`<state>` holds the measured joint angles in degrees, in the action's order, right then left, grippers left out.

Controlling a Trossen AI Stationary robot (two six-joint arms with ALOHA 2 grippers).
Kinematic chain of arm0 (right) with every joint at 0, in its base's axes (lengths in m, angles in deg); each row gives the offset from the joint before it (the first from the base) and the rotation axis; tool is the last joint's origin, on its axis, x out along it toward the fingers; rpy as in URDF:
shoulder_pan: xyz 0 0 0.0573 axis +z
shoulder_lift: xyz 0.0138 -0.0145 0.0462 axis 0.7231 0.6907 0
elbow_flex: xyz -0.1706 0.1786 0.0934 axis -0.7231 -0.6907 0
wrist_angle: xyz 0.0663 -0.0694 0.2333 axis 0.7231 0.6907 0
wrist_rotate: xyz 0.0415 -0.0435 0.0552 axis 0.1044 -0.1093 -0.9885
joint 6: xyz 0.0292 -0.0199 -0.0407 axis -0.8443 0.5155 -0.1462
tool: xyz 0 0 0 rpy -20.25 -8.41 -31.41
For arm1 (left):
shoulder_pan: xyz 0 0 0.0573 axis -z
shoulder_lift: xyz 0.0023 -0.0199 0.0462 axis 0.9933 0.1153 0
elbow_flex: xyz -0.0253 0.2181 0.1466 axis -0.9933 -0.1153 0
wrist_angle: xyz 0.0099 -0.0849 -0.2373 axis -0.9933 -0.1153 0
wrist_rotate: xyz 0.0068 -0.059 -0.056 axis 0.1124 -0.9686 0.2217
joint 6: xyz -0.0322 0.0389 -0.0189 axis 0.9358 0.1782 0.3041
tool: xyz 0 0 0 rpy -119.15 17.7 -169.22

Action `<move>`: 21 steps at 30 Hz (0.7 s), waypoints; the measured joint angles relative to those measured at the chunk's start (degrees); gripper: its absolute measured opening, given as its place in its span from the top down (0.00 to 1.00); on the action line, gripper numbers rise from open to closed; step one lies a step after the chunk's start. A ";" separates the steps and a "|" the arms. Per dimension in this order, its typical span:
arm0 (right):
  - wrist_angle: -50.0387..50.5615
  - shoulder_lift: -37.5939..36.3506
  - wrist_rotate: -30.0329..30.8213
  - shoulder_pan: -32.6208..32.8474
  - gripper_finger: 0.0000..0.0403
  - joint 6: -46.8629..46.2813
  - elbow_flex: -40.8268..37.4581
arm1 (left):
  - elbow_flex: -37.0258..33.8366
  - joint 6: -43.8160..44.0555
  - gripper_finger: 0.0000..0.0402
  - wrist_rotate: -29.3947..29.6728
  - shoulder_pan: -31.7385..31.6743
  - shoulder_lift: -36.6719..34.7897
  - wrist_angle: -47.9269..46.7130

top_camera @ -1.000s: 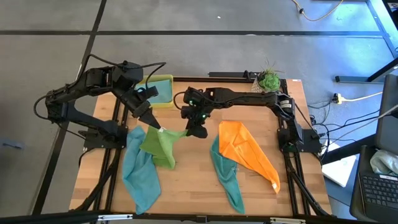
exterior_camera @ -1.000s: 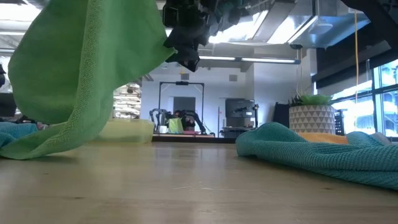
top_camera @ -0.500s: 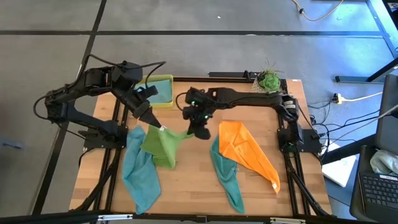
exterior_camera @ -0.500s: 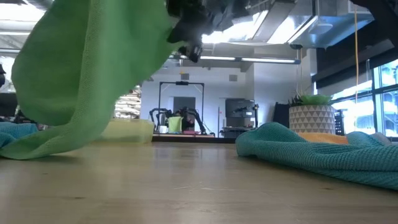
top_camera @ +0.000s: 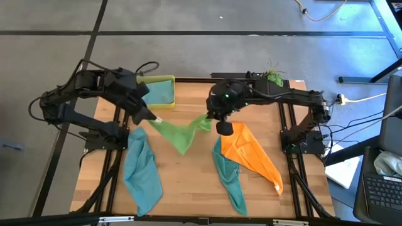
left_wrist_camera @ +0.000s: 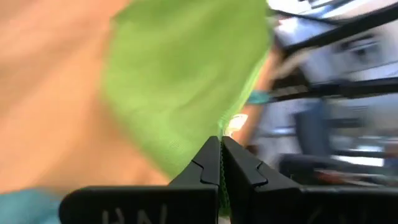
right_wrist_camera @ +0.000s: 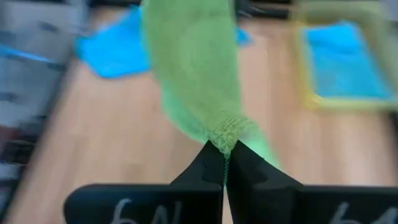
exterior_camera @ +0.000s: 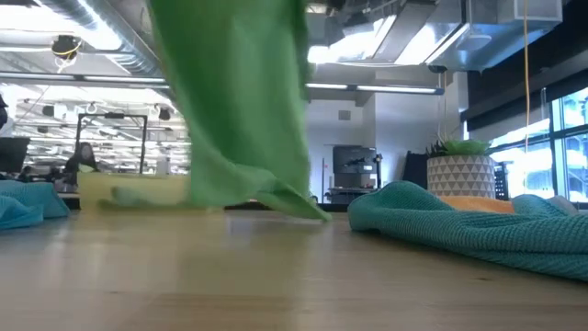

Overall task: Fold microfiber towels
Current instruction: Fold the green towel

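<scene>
Two grippers hold one lime green towel [top_camera: 179,132] up between them, stretched over the middle of the table [top_camera: 188,188]. Nearest to the front edge lie the other cloths: a light blue towel [top_camera: 143,172] flat on the left side, a teal towel [top_camera: 227,176] in a long heap right of centre, and an orange towel [top_camera: 251,154] just beside it, the two overlapping along one edge. In the low view the teal one [exterior_camera: 459,225] bunches up on the wood at the right, and the green cloth [exterior_camera: 239,101] hangs as a broad sheet with its bottom hem brushing or just clear of the table; I cannot tell which. The left gripper [top_camera: 151,119] is pinched shut on one corner of the green towel, its own camera showing the fingers [left_wrist_camera: 208,165] pressed together on the cloth. The right gripper [top_camera: 213,122] is clamped on the opposite corner, the fabric gathered in a small wad at the fingers [right_wrist_camera: 214,163]. Farther back, a yellow-green tray [top_camera: 171,80] sits at the far left of the table with a second light blue towel [top_camera: 157,93] lying in it. At the far right corner stands a potted plant [top_camera: 272,74].
</scene>
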<state>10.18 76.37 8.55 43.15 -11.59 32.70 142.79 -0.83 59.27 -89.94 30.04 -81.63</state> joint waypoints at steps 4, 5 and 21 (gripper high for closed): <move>3.57 -2.20 9.40 3.53 1.00 0.61 0.45 | 0.00 -0.67 1.00 11.18 4.22 0.22 -8.23; 3.53 -3.16 13.05 4.93 1.00 0.73 0.68 | 0.00 -0.23 1.00 13.03 5.39 0.42 -8.67; -2.47 -6.27 8.24 10.78 0.98 1.29 0.80 | -0.02 16.34 1.00 20.75 20.54 0.79 2.91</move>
<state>7.71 70.09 16.78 53.93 -10.30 33.50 142.77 15.51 80.03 -69.40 30.83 -78.72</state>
